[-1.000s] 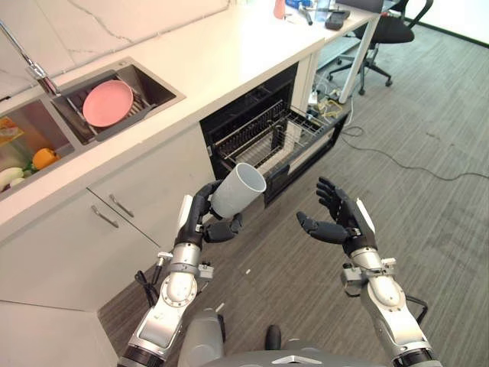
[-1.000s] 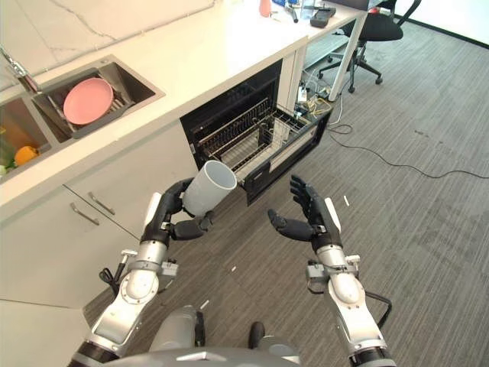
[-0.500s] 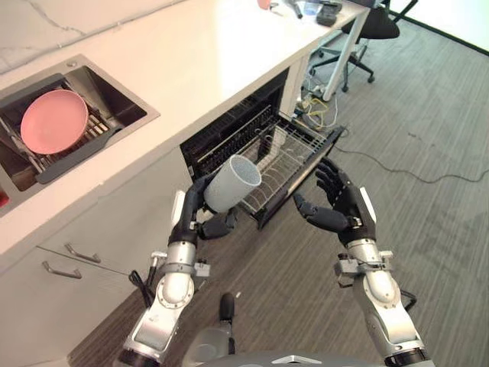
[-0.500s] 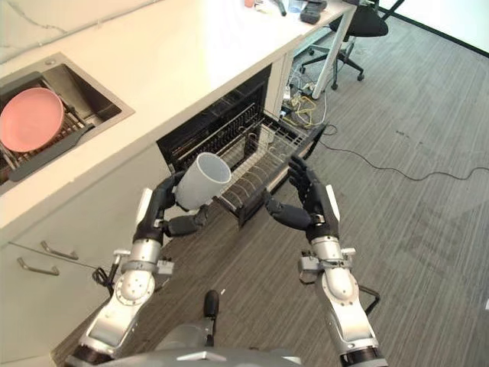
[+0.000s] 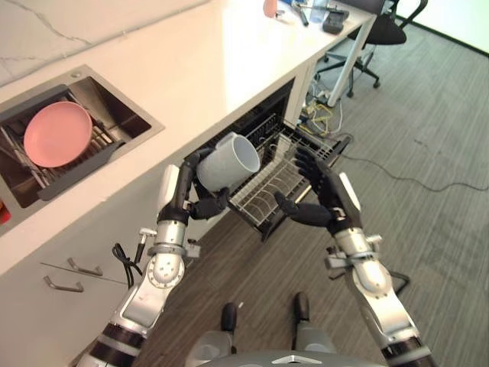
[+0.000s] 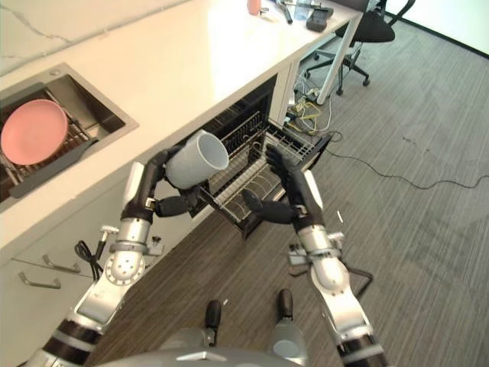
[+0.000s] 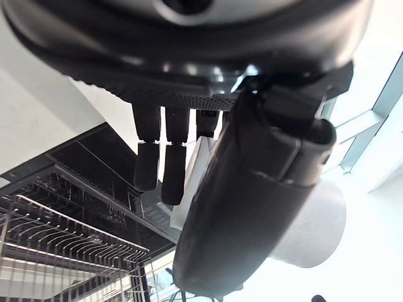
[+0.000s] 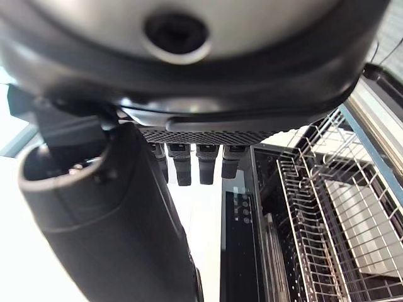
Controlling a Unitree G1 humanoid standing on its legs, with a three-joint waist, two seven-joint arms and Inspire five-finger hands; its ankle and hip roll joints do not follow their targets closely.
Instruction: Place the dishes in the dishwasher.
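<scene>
A white cup lies tilted on its side in my left hand, mouth toward the dishwasher, fingers and thumb curled round it; the cup shows past the thumb in the left wrist view. It hangs in the air just left of the pulled-out wire rack of the open dishwasher. My right hand hovers open over the rack's front, fingers spread, holding nothing. A pink plate leans in the sink rack at far left.
The white countertop runs above the dishwasher, with small items at its far end. A black office chair stands at the back right. Cables trail over the grey carpet. Cabinet handles sit at lower left.
The camera has shifted. My left hand has carried the cup up and closer to the dishwasher rack. My right hand has moved in over the rack's front.
</scene>
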